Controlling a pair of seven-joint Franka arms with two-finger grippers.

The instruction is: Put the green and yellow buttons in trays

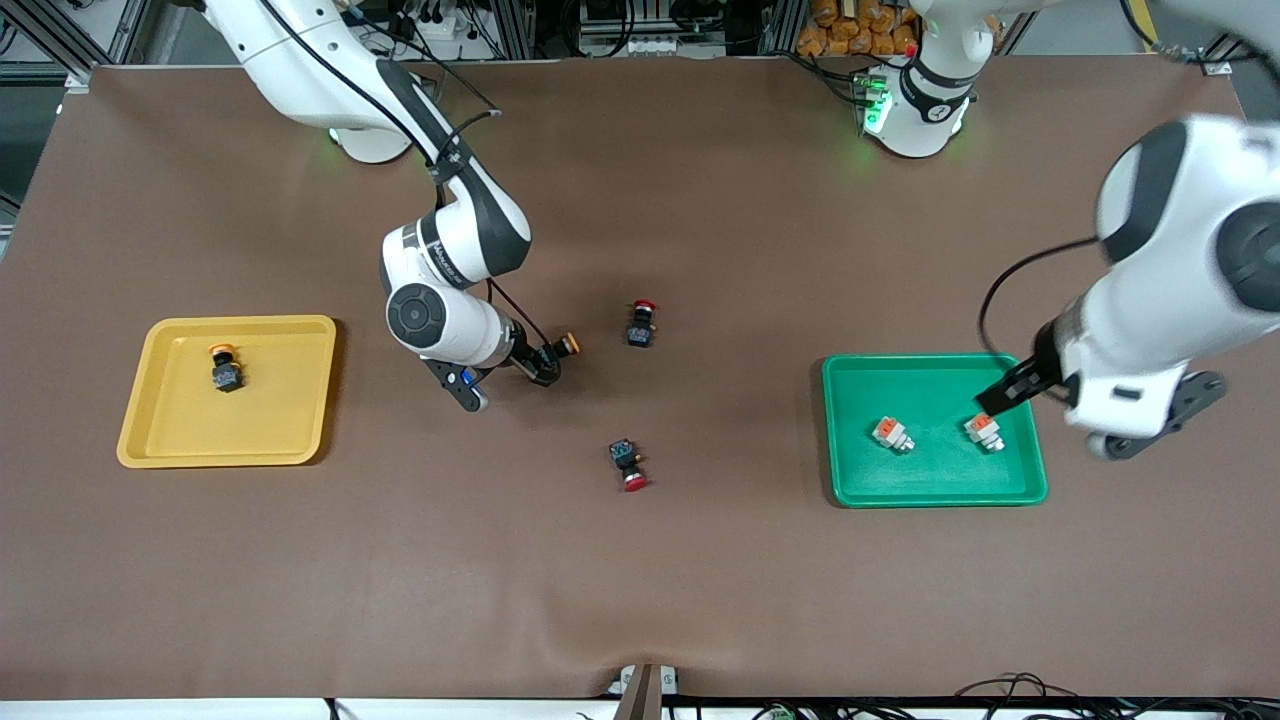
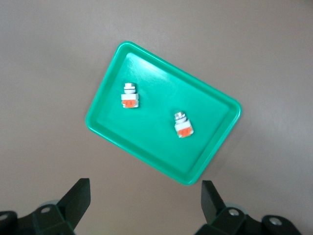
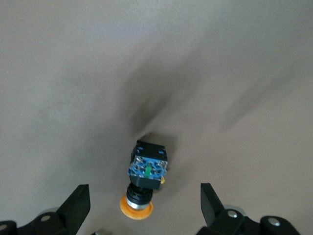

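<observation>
Right gripper (image 1: 548,366) is low over mid-bench, jaws spread wide, nothing held. A black-bodied switch with an orange-yellow cap (image 3: 145,176) lies on the bench (image 1: 700,580) between its fingers (image 3: 78,205); contact not clear.

Left gripper (image 1: 1000,398) is up over the green tray (image 1: 845,480), at the tray's edge toward the left arm's end of the bench, jaws wide, empty. Both white-bodied switches lie in that tray, well apart: one (image 1: 893,433) mid-tray, the other (image 1: 985,431) just under the left gripper.

Yellow tray (image 1: 150,440) sits toward the right arm's end of the bench and holds the second orange-capped black switch (image 1: 227,368).

Two red-capped black switches lie loose mid-bench between the trays: one (image 1: 641,325) nearer the robots' edge, one (image 1: 628,465) nearer the front edge.
</observation>
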